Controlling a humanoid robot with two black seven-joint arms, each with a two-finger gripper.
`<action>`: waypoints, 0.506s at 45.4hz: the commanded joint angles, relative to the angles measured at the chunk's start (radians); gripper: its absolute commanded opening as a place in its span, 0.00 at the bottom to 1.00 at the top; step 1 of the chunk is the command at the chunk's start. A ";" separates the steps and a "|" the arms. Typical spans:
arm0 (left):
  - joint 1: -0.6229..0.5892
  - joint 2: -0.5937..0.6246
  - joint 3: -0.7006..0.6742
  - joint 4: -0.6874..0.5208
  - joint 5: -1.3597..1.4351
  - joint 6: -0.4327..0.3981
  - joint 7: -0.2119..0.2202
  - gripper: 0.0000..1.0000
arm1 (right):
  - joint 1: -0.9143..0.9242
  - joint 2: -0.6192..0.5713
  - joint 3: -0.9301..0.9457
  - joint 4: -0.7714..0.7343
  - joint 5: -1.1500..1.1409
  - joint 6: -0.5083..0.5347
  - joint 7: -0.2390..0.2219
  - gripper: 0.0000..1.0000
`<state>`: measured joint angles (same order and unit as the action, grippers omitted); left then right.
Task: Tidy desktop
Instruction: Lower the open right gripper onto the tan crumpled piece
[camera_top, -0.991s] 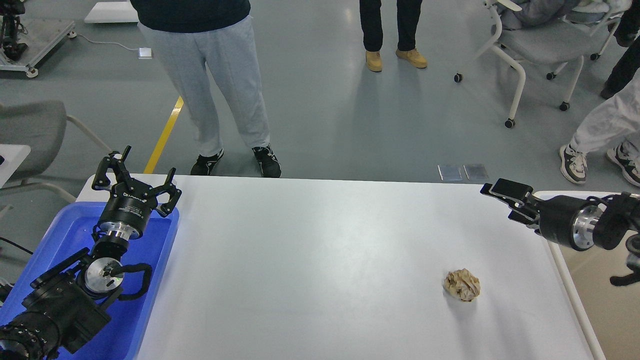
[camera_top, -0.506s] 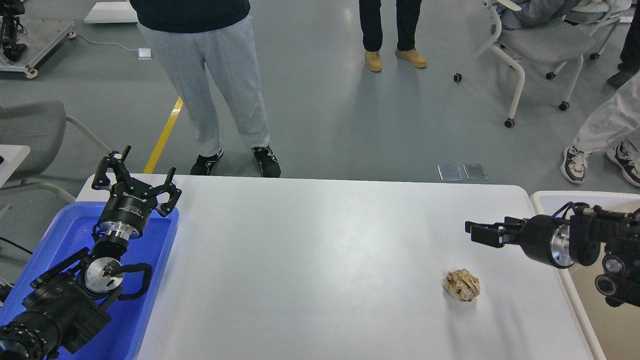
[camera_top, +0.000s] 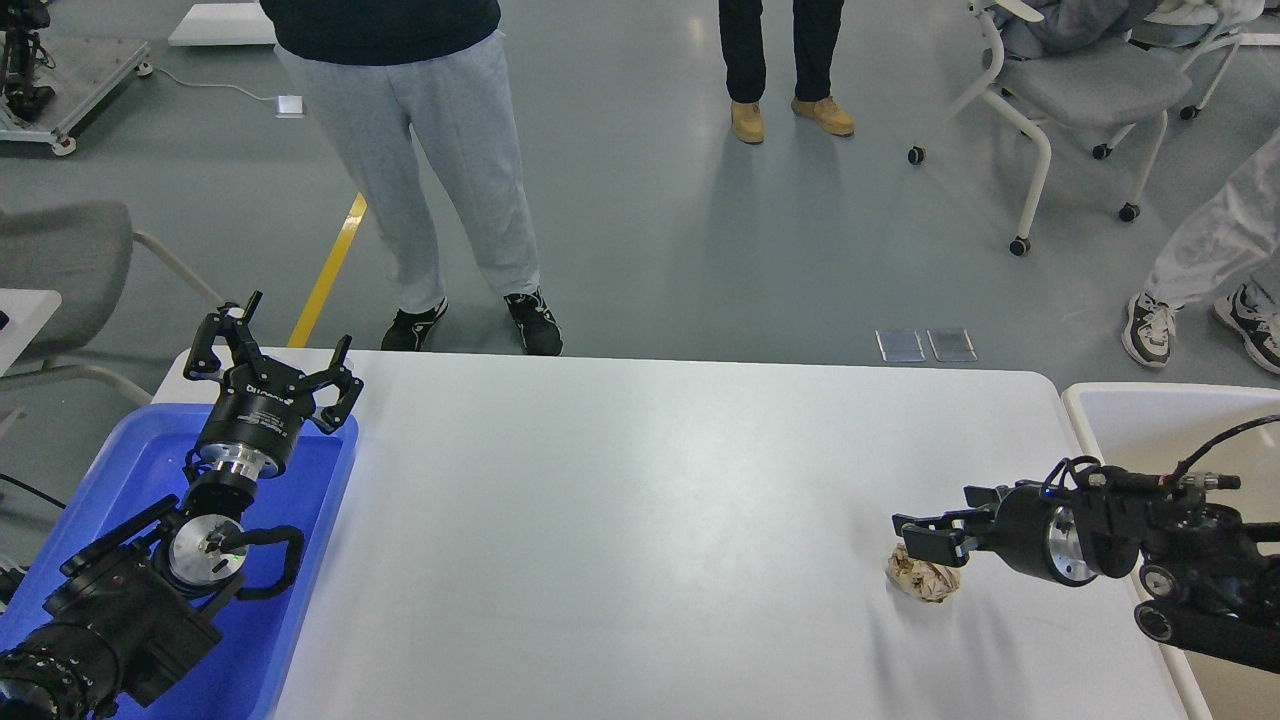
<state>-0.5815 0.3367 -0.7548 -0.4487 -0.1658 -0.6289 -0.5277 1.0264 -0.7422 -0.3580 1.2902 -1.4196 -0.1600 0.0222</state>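
We are reaching our right gripper (camera_top: 925, 538), fingers parted and holding nothing, over the crumpled tan paper ball (camera_top: 922, 581) lying on the smooth white rectangular desktop (camera_top: 640, 520), so next we are needing to descend and pinch, while the left gripper (camera_top: 268, 360) is hovering open

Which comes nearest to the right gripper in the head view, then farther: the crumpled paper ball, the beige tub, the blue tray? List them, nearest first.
Measured from the right gripper:
1. Crumpled paper ball: just under the fingers, on the desktop near its right end.
2. Beige tub: beside the desktop's right edge, behind the arm.
3. Blue tray: far left end, under the left gripper.
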 joint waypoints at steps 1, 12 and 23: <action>0.000 0.001 0.000 -0.001 0.000 0.000 0.000 1.00 | -0.083 0.050 0.002 -0.101 -0.042 -0.007 0.008 0.99; 0.000 -0.001 0.000 0.001 0.000 0.000 0.000 1.00 | -0.108 0.079 0.039 -0.114 -0.038 -0.009 0.024 0.99; 0.000 0.001 0.000 -0.001 0.000 0.000 0.000 1.00 | -0.128 0.110 0.042 -0.137 -0.032 -0.007 0.025 0.99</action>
<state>-0.5815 0.3366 -0.7549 -0.4488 -0.1656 -0.6289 -0.5277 0.9261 -0.6682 -0.3260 1.1850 -1.4518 -0.1667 0.0432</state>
